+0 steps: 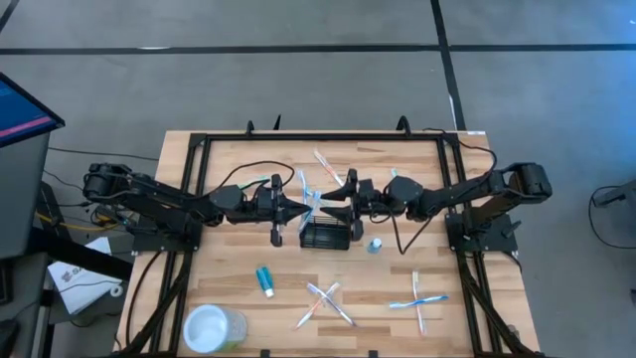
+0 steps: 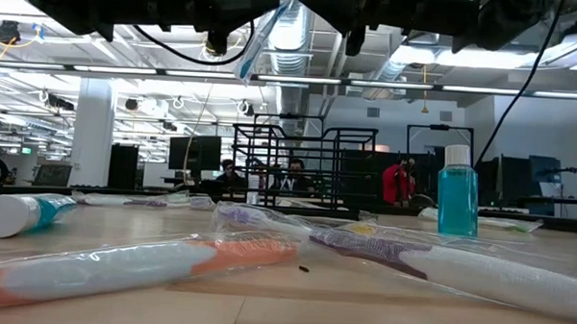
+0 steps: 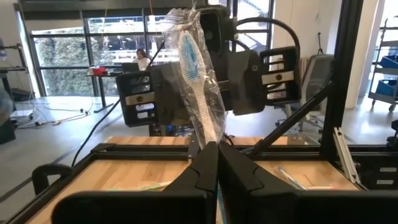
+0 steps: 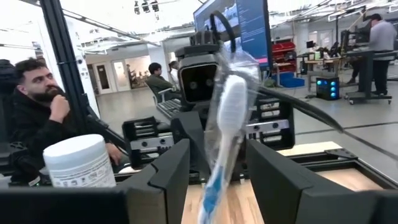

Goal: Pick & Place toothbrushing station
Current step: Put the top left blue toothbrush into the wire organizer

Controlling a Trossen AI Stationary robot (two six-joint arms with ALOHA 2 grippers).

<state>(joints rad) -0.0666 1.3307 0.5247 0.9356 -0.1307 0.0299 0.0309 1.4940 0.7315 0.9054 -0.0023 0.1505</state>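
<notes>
The left pincer clamps a wrapped toothbrush above the black mesh caddy mid-desk; the right pincer faces it, fingers spread. Wooden desk, open lab behind, seated person.

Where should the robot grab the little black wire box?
I'd pinch a top rim wire of the toothbrushing station, coming straight down: it stands upright and open-topped, with thin wire walls. Above it, the left tool is shut on a wrapped toothbrush, and the right tool is open around that brush.
</notes>
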